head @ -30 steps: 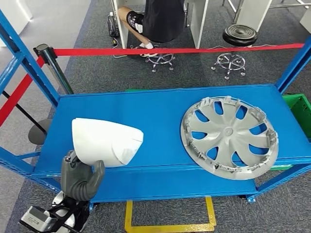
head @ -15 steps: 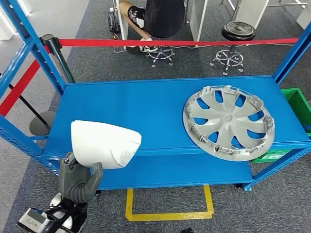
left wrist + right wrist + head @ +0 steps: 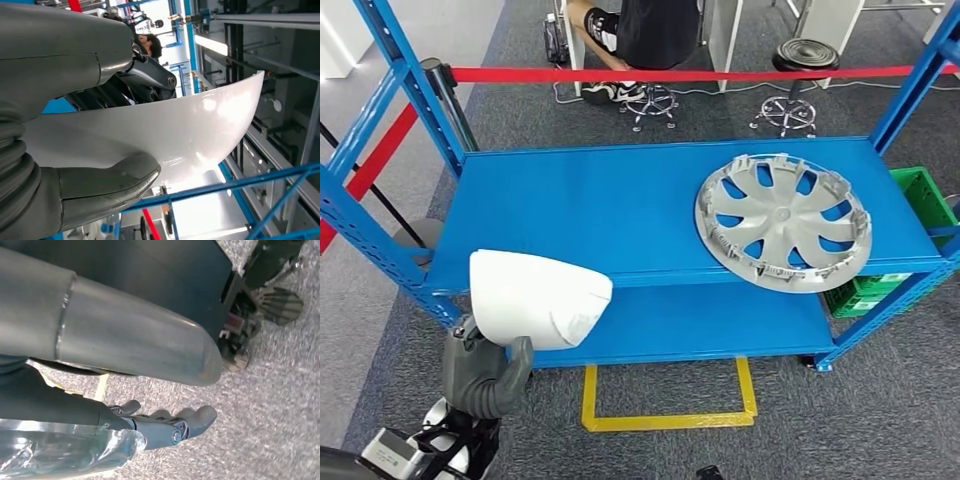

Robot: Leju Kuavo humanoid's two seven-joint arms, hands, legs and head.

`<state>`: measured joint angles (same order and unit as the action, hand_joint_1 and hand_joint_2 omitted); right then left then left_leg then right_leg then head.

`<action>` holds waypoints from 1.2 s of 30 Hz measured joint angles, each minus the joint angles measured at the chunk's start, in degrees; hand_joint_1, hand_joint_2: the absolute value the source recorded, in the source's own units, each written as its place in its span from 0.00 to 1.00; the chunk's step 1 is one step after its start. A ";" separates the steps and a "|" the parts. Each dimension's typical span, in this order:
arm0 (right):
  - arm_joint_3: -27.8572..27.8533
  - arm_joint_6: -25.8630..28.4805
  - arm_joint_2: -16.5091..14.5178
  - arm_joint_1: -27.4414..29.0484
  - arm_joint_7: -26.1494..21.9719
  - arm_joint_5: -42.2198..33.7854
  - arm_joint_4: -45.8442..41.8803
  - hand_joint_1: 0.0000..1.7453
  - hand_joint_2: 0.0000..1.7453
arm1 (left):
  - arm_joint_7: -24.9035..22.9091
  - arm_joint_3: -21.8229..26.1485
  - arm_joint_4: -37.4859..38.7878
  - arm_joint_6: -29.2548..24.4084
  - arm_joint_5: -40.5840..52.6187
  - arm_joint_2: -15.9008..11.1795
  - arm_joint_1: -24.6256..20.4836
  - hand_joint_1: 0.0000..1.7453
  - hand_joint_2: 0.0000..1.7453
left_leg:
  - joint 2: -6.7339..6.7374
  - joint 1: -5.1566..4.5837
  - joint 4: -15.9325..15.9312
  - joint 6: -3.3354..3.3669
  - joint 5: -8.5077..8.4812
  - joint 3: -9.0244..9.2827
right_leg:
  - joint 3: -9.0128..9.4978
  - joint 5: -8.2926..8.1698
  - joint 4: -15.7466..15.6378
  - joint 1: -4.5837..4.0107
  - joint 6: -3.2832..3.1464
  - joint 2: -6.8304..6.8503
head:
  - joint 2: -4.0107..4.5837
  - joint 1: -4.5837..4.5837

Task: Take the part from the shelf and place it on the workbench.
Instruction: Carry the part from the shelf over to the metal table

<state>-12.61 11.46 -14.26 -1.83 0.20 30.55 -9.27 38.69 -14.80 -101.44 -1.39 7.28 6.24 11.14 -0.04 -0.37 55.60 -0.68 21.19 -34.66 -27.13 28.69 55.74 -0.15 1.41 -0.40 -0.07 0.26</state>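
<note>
The part is a smooth white curved shell (image 3: 539,298), held up in front of the blue shelf's (image 3: 622,215) front left corner, clear of the shelf surface. My left hand (image 3: 482,375) grips it from below at its left end. In the left wrist view the grey thumb (image 3: 105,187) presses one face of the white shell (image 3: 188,130) and the dark fingers (image 3: 151,75) lie against the other. My right hand (image 3: 166,425) hangs low over grey carpet, its fingers loosely extended and holding nothing.
A silver hubcap (image 3: 782,220) lies on the shelf's right half. A green crate (image 3: 916,195) stands at the right end. Red barrier tape (image 3: 682,74) runs behind the shelf, with a seated person (image 3: 652,30) and a stool (image 3: 803,55) beyond. Yellow floor marking (image 3: 667,420) lies below.
The whole picture has shifted: the shelf now looks farther and higher in the frame as the camera backs away. The white shell stays in my left hand's grip.
</note>
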 joint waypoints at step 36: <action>-2.60 -0.89 -0.48 0.34 -0.04 -0.95 -0.13 0.00 0.00 | 0.00 1.85 0.07 -1.43 -0.02 0.34 1.50 1.00 1.00 | 0.80 0.48 13.76 -1.15 14.67 -0.26 | -6.36 -4.57 1.25 0.25 -1.28 -0.50 | 0.00 -0.45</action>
<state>-15.21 10.57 -14.73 -1.49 0.15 29.60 -9.40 38.69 -12.94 -101.37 -2.82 7.26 6.58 12.65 0.76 0.11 69.37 -1.82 35.86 -34.92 -33.49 24.12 56.99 0.10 0.14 -0.90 -0.07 -0.20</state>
